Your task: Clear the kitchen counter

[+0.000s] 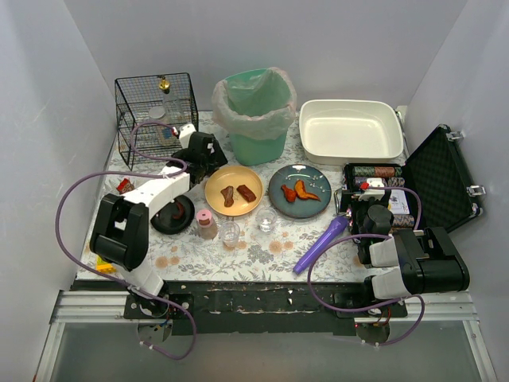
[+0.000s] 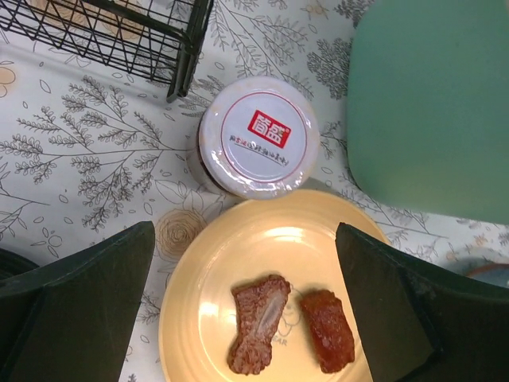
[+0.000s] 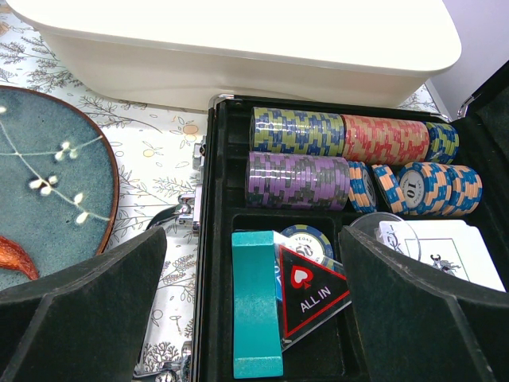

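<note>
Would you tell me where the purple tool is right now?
In the top view, the purple tool lies on the kitchen counter, near right, in front of the blue plate and beside the right arm.

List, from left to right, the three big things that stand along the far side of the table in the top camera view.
wire basket → green bin lined with a plastic bag → white basin
</note>
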{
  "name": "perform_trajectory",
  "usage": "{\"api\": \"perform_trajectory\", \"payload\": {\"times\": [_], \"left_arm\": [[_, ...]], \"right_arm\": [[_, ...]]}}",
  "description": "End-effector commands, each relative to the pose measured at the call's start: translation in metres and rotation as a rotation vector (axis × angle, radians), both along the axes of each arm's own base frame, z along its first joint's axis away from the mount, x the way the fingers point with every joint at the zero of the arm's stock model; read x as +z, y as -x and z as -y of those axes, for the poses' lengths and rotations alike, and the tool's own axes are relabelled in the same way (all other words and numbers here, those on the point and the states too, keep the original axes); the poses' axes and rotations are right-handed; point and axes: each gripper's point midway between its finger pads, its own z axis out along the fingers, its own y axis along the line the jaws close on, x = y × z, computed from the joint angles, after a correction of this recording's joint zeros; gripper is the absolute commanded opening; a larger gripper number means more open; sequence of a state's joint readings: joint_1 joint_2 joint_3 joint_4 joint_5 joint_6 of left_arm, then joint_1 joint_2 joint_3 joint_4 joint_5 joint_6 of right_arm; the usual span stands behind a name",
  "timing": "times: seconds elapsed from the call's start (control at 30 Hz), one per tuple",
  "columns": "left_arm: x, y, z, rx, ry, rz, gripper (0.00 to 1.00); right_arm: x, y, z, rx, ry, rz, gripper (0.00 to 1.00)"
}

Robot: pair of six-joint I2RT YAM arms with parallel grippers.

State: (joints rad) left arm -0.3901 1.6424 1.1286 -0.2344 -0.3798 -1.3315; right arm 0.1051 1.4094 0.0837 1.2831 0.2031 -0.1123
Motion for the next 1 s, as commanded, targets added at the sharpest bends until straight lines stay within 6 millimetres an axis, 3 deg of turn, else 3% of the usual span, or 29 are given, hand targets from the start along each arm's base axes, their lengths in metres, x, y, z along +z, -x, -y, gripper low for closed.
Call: {"api": "perform_trajectory", "payload": {"times": [0.0, 0.33, 0.83, 0.97], "left_arm": [[0.018, -0.020, -0.006, 0.083, -0.004, 0.077, 0.98], [-0.002, -0.036, -0.005, 0.096, -0.011, 0.098, 0.98], [-0.018, -0.065, -0.012, 0.112, -0.144, 0.097, 0.98], [-0.020, -0.065, -0.017, 0.119, -0.183, 0.091, 0.98]], "right_arm": [[0.014, -0.003, 0.001, -0.005, 0.006, 0.059, 0.98], [0.015, -0.003, 0.001, -0.005, 0.006, 0.060, 0.98], [0.014, -0.003, 0.000, -0.002, 0.006, 0.059, 0.98], [0.014, -0.003, 0.000, -0.002, 0.006, 0.059, 0.98]]}}
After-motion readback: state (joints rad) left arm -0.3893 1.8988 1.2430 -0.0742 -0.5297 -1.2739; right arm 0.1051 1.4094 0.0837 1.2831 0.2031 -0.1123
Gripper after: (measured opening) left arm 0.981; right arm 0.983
